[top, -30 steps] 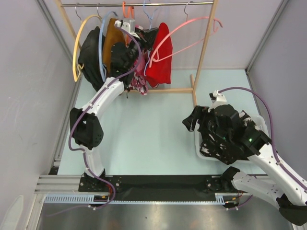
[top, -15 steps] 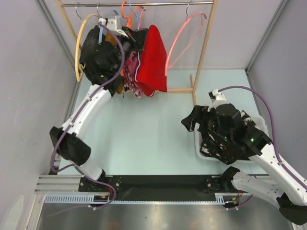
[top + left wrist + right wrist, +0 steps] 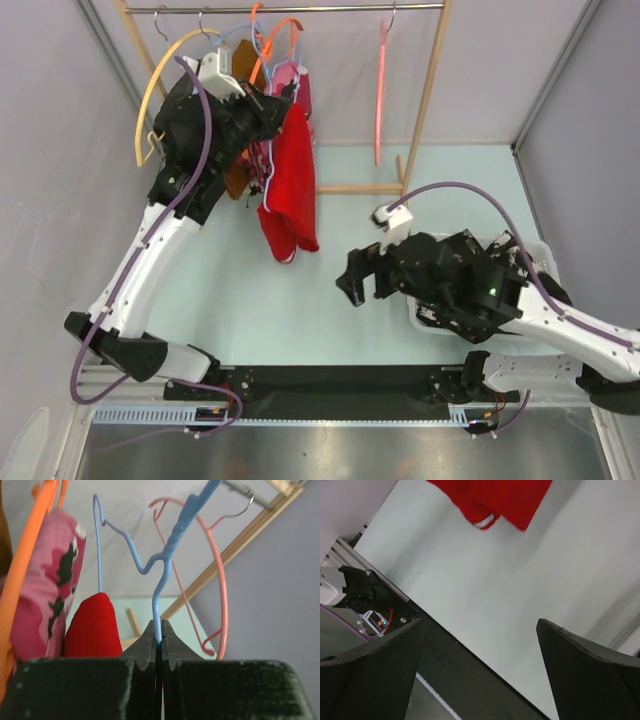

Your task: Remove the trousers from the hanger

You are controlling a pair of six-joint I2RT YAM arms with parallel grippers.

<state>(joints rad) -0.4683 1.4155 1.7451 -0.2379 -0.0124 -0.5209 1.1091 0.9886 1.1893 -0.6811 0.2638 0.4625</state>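
The left gripper (image 3: 159, 630) is clamped shut on the thin wire of a blue hanger (image 3: 162, 575), held up off the rail (image 3: 300, 8) of the clothes rack. The red trousers (image 3: 288, 185) hang on this hanger. From the left wrist view their top edge sits at the lower end of one blue wire, but I cannot tell how they are caught on it. Half a second ago they were bunched wide against the other clothes on the rack. Now they droop in a long narrow fold, and the lowest end reaches out over the pale table (image 3: 340, 200). The left arm has also changed shape: its elbow has swung down and left, and its forearm now slopes up to the rack.

Just left of the red cloth are the pink flowered garment (image 3: 55, 580) and an orange hanger (image 3: 25, 555). The pink hanger (image 3: 380, 90), which was swung out sideways earlier, now hangs straight down from the rail, edge-on and well apart from the trousers.

The right gripper (image 3: 358, 285) has moved left, away from the white bin (image 3: 540, 250) and nearer the trousers' hanging end. Its fingers (image 3: 375, 670) are spread wide with only bare table between them. In the right wrist view, the white-striped end of the trousers (image 3: 490, 495) hangs beyond the fingers, not touching them.
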